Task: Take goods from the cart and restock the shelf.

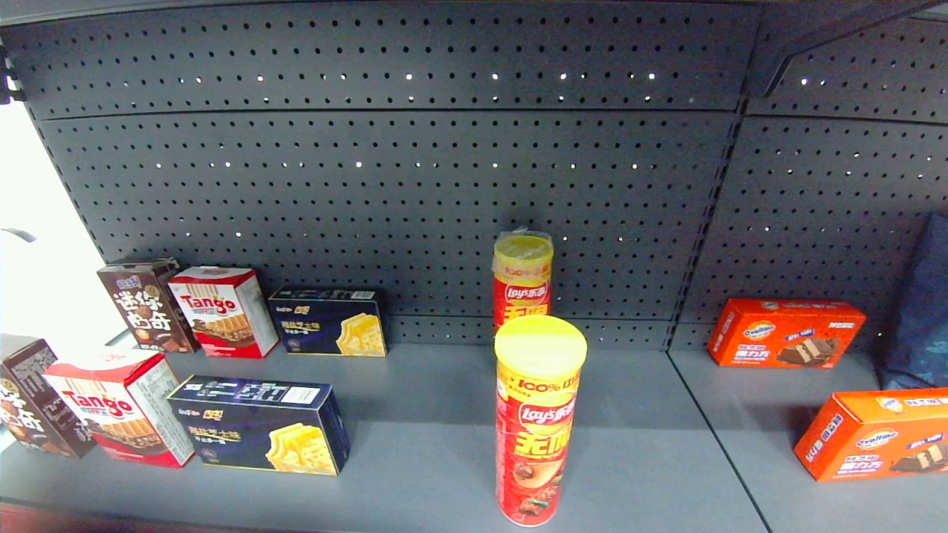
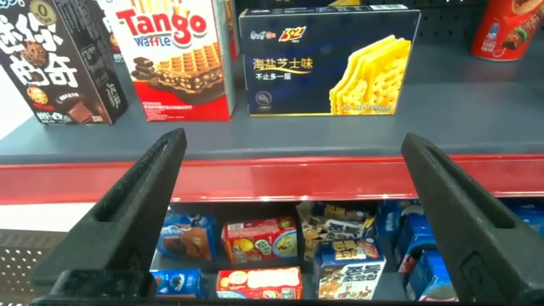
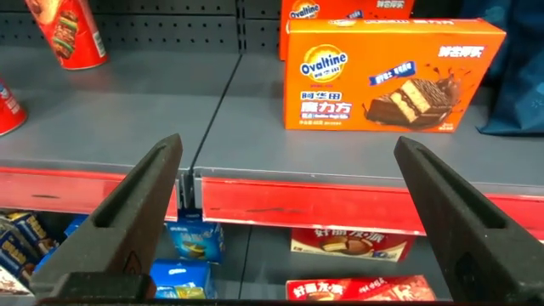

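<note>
shelf [image 1: 437, 451] ahead; left gripper [image 2: 293, 140], right gripper [image 3: 287, 143] spread.

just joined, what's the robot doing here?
It is restocking a shelf, and nothing is held right now. Both arms sit in front of the red shelf edge. The left gripper is open and empty, facing the navy cracker box. The right gripper is open and empty, facing the orange chocolate box. On the shelf, two chip cans stand upright in the middle, one behind the other.
</note>
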